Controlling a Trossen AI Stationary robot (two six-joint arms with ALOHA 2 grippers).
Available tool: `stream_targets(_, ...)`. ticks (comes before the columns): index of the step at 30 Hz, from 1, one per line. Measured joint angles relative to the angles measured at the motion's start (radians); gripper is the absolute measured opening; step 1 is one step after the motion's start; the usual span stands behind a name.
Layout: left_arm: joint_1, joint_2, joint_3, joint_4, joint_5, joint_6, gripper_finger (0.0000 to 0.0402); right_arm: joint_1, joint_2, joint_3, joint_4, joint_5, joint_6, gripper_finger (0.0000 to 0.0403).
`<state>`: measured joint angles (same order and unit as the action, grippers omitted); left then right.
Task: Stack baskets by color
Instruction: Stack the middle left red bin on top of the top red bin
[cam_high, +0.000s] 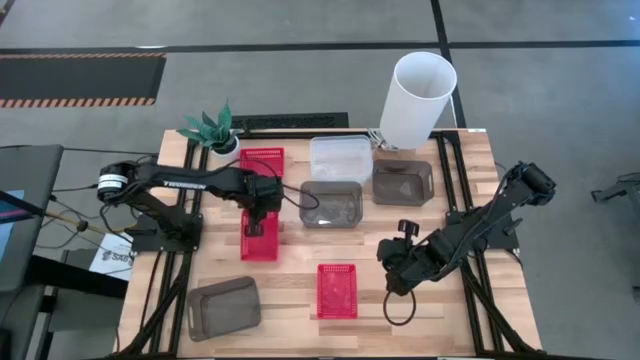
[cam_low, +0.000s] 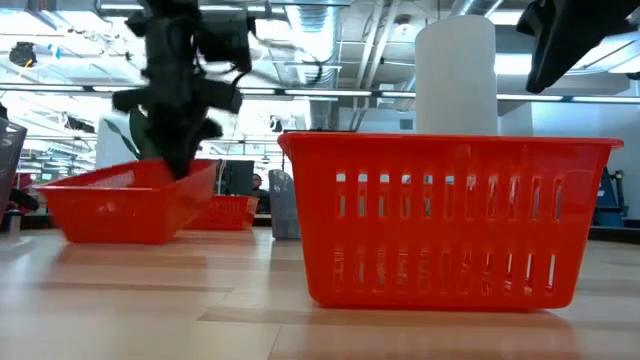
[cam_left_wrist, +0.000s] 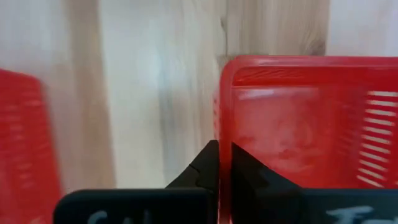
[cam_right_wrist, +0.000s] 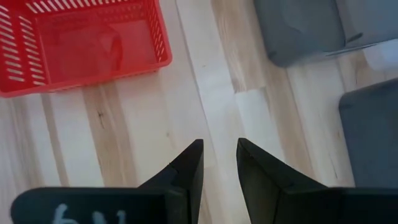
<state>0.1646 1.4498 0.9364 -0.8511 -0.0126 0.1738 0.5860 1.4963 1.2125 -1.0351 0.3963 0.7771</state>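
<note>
Red mesh-sided plastic basket (cam_high: 259, 237) is seen from high view at bench (cam_high: 470, 300) centre-left, w/ left pincer (cam_high: 254, 226) clenched on its wall. Right pincer (cam_high: 396, 283) is held released over bare wood. Low view: same basket (cam_low: 125, 203) appears tilted. Left wrist view: rim (cam_left_wrist: 298, 62) is gripped betw. fingers (cam_left_wrist: 202, 171).
</note>
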Motion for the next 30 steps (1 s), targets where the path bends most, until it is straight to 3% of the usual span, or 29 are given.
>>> stream_targets(6,0.021,-0.041,0.172,-0.079,-0.001,0.005,0.0000,0.001,0.000,0.000,0.004,0.024,-0.010,0.0116)
stream_targets(12,0.198,-0.103,0.294,-0.038,-0.011,-0.119,0.0000,0.001,0.000,0.000,0.031,0.029,-0.027,0.0116)
stream_targets(16,0.349,-0.110,0.321,-0.046,-0.031,-0.317,0.0000,0.001,0.000,0.000,0.030,0.029,-0.042,0.0116)
stream_targets(21,0.477,-0.105,0.324,-0.083,-0.079,-0.452,0.0000,-0.009,0.000,0.000,0.047,0.031,-0.089,0.0116)
stream_targets(25,0.518,-0.104,0.324,-0.101,-0.128,-0.583,0.0000,-0.028,0.001,0.000,0.048,0.032,-0.134,0.0116)
stream_targets(30,0.511,-0.104,0.324,-0.114,-0.113,-0.717,0.0000,-0.041,0.001,0.000,0.043,0.030,-0.224,0.0116)
